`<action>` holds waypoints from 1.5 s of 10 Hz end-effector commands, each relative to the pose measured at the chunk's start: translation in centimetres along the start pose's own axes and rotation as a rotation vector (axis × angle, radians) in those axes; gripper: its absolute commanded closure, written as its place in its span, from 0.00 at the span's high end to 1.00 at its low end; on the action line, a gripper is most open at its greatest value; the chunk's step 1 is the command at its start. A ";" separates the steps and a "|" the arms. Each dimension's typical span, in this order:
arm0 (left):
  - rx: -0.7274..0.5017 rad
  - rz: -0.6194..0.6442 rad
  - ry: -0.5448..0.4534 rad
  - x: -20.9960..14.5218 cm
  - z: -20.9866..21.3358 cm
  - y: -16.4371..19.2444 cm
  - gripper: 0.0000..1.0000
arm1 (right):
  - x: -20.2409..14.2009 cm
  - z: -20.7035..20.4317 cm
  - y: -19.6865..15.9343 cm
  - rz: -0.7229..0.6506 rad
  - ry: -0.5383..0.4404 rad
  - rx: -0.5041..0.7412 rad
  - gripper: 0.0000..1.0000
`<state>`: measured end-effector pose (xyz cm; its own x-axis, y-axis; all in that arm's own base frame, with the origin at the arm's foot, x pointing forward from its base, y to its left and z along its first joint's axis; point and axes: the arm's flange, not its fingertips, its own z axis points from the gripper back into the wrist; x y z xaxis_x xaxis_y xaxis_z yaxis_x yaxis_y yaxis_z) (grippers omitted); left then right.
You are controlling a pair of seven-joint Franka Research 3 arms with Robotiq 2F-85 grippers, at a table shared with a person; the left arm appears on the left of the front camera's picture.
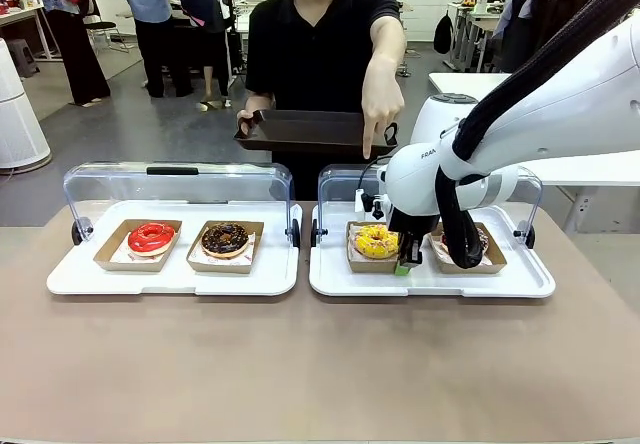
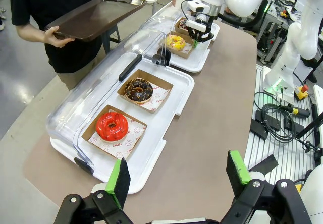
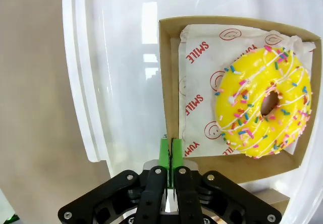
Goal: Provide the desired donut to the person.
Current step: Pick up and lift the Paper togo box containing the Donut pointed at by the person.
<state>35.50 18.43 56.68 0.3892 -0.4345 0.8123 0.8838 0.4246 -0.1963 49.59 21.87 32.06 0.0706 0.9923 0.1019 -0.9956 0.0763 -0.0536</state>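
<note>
- right pincer (image 3: 171, 156): clamped on a side wall of the cardboard tray (image 3: 168, 82), near a corner. Green pads (image 3: 164, 156) are pressed together with the thin card edge between them.
- yellow donut (image 3: 262, 103), with white drizzle and coloured sprinkles, lies in that cardboard tray on a paper liner (image 3: 197, 67) printed SMILE. The pincer is not touching the donut, only the card.
- front view: the cardboard tray sits in the left slot of the right white tray (image 1: 330, 276), with the clear lid (image 1: 335, 179) flipped up behind it. The right arm (image 1: 560, 104) drops in from the right, straight over that tray.
- the other slot holds another box (image 1: 497, 257), mostly hidden behind the right arm, so I can't tell what's inside.
- left white tray (image 1: 70, 279) is just beside it, its lid (image 1: 170, 184) also up. It holds the red donut (image 1: 151, 236) and the chocolate donut (image 1: 225, 238), each in its own card box, side by side.
- left pincer (image 2: 177, 172): fingers wide apart, holding nothing. It hovers over the bench (image 1: 320, 364) at the end of the left white tray and is well apart from the yellow donut.
- person (image 1: 320, 44) stands at the far side of the bench. One hand (image 1: 246, 119) holds a dark serving tray (image 1: 300, 129). The other hand (image 1: 378, 104) points its index finger down, above the yellow donut.
</note>
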 end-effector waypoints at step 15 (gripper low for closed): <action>-0.002 -0.002 -0.014 0.0 0.0 -0.1 1.00 | 5.1 27.2 12.9 0.006 0.110 -0.028 0.00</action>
<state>35.51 18.44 56.65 0.3899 -0.4343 0.8120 0.8836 0.4248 -0.1970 34.59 24.67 57.74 0.0247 0.9996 -0.0156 -0.9973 0.0236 -0.0692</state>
